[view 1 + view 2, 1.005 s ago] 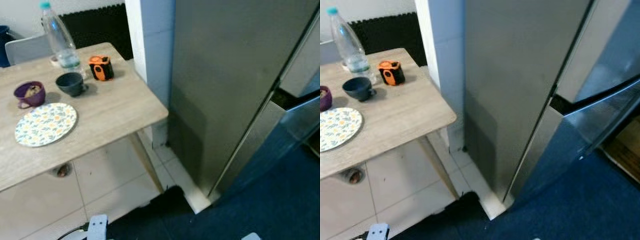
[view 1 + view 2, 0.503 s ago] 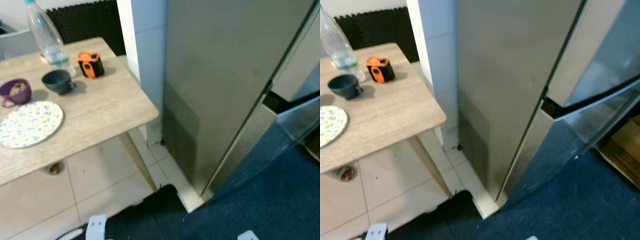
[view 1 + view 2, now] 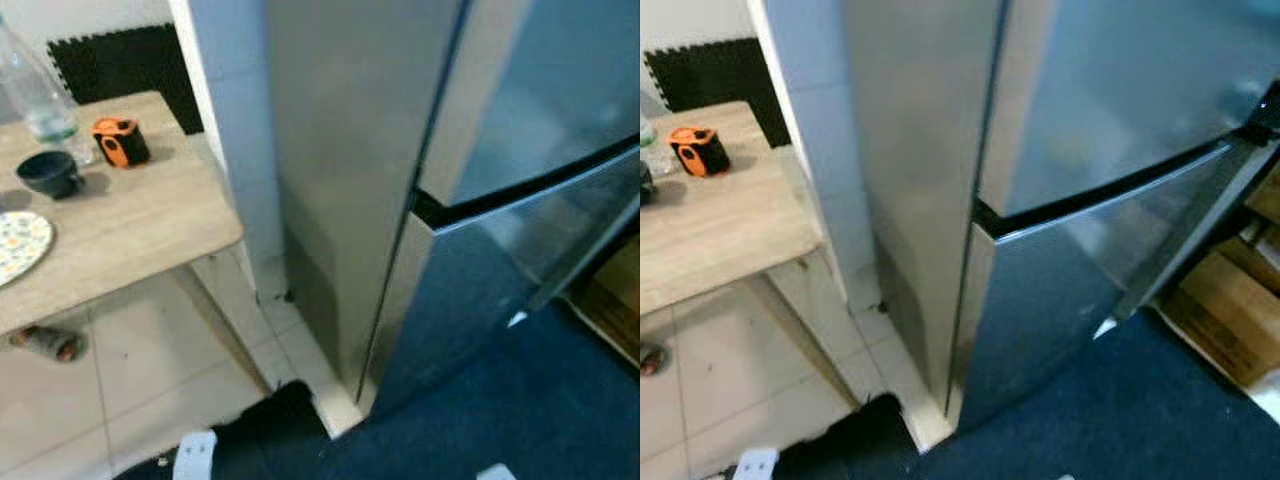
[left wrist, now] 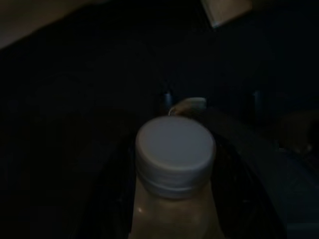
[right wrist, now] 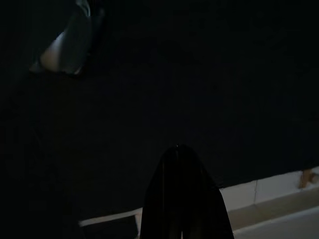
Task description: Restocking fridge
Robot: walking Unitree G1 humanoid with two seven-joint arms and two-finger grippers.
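Note:
A tall stainless-steel fridge [image 3: 340, 150] stands in front of me, its side panel facing the table. Its upper door [image 3: 1120, 80] and lower door [image 3: 1060, 280] are both closed, with a dark gap between them. In the dark left wrist view, my left gripper [image 4: 177, 209] is shut on a bottle with a white cap [image 4: 174, 154], the black fingers lying along its neck. My right gripper [image 5: 182, 199] hangs low over dark carpet with its fingers together and nothing between them.
A wooden table [image 3: 130, 215] at the left carries a clear plastic bottle [image 3: 30, 95], a dark cup [image 3: 48, 172], an orange tape measure [image 3: 120, 141] and a floral plate [image 3: 15, 245]. Blue carpet [image 3: 520, 400] lies before the fridge. Cardboard boxes [image 3: 1230, 310] sit at the right.
The camera has swung to the right: the table has slid toward the left edge and the fridge's two door fronts now face me. Nothing on the table has moved.

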